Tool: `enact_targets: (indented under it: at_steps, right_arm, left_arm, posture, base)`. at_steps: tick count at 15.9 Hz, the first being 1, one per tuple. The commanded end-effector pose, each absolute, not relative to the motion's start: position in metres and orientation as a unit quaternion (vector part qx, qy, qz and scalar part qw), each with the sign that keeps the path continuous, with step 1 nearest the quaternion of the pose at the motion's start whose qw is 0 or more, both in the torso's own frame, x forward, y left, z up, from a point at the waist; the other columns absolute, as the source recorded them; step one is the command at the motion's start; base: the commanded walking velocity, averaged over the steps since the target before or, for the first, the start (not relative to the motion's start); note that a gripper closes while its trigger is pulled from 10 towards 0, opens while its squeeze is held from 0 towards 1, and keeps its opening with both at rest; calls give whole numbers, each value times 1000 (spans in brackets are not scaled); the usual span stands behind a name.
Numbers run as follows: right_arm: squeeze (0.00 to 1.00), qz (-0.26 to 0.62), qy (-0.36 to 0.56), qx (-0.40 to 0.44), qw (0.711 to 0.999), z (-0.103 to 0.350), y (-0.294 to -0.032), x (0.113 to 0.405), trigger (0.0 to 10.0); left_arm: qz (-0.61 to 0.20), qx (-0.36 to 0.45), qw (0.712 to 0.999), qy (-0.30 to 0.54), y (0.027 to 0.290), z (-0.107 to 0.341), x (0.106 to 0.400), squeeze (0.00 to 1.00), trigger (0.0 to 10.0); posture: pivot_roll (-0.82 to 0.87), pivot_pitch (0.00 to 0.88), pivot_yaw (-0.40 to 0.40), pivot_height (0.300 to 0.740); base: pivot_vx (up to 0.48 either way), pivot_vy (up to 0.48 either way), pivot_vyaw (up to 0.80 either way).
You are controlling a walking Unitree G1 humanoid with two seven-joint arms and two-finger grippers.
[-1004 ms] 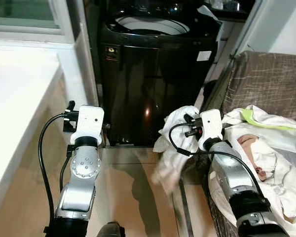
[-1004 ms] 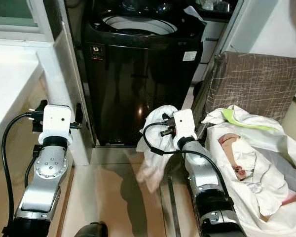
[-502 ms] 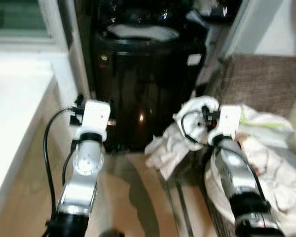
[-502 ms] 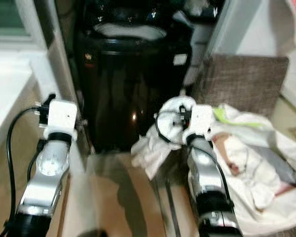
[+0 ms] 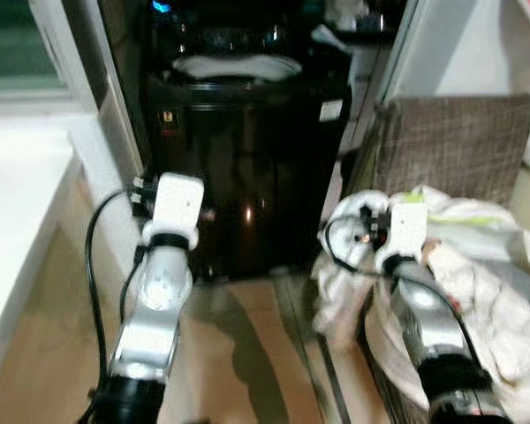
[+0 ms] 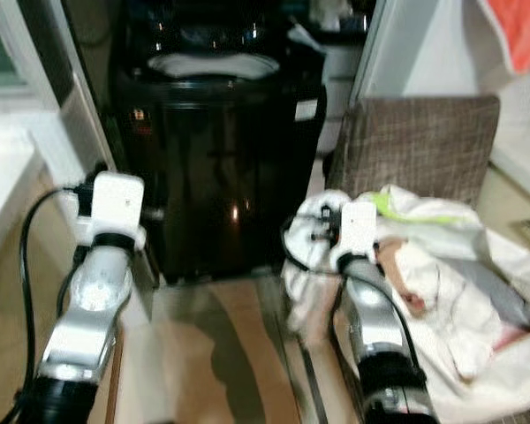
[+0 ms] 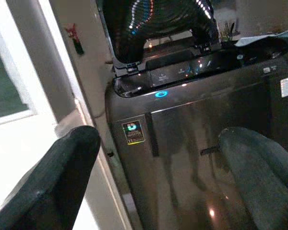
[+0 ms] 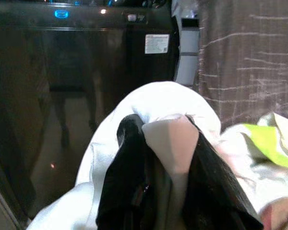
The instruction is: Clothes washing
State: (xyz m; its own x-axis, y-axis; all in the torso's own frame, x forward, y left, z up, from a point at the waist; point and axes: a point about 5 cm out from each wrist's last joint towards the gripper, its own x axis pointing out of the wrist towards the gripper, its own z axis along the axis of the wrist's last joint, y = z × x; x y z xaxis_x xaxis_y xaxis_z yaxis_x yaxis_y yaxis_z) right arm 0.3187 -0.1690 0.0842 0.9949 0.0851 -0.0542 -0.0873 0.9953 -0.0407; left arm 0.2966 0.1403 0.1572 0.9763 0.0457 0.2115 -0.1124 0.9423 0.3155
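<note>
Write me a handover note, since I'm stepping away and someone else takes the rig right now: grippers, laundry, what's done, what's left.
Right gripper: shut on a white garment, held up beside the laundry hamper.
Left gripper: open, holding nothing, raised in front of the washing machine.
Washing machine: lid up, something white in the drum.
Hamper: more clothes piled inside.
Done: one garment picked.
Left: carry it to the drum, drop it in, probably return for the rest.

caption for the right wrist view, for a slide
Right pincer shut on a white cloth, facing the black washing machine.
</note>
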Motion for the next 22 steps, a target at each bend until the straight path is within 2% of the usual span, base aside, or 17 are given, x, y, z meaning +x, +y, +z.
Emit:
enact_targets:
  at_steps: [1, 8, 12, 17, 22]
  right_arm:
    - [0, 96, -33, -40, 994, 116, -149, 334, 10000]
    - [0, 125, -70, -44, 989, 140, -144, 346, 10000]
    - [0, 110, -59, -53, 991, 137, -146, 351, 10000]
    - [0, 137, -58, -47, 988, 136, -134, 350, 10000]
    - [0, 138, -42, -45, 988, 125, -133, 347, 10000]
  left_arm:
    - [65, 171, 979, -89, 152, 156, 297, 0, 10000]
    - [69, 165, 980, -89, 151, 155, 297, 0, 10000]
    - [68, 166, 980, -91, 150, 156, 298, 0, 10000]
    - [71, 164, 980, -90, 151, 155, 295, 0, 10000]
    - [71, 169, 978, -96, 149, 155, 295, 0, 10000]
  posture:
    - [8, 0, -30, 740]
    - [16, 0, -40, 740]
    - [18, 0, -43, 740]
    - [29, 0, -57, 740]
    - [37, 0, -61, 740]
  base:
    - [480, 0, 0]
    - [480, 0, 105]
    - [480, 0, 652]
    - [480, 0, 0]
    - [480, 0, 136]
